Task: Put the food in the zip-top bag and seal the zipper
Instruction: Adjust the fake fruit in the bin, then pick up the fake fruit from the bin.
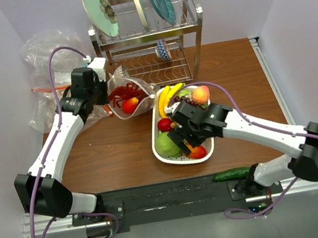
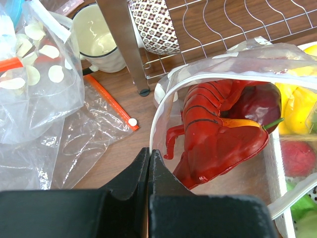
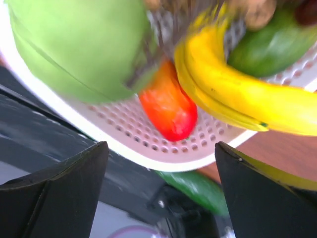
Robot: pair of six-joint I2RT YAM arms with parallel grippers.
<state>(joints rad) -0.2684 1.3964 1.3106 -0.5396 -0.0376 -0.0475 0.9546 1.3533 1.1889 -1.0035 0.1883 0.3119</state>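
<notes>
At the near end of the tray (image 3: 124, 148), the right pincer (image 3: 161, 146) hangs with its jaws wide apart over a red-orange food piece (image 3: 168, 106), probably to take it next. Farther back, the left pincer (image 2: 150, 154) is clamped on the rim of the bag (image 2: 159, 101), it seems to hold the mouth open. The lobster (image 2: 208, 124) already lies inside.

No legible text, label, brand, number or sign in any view. zip-top bag (image 2: 237, 52), left of centre: white dots only, no lettering. Patterned cup (image 2: 156, 22), far side: geometric print, no words.
</notes>
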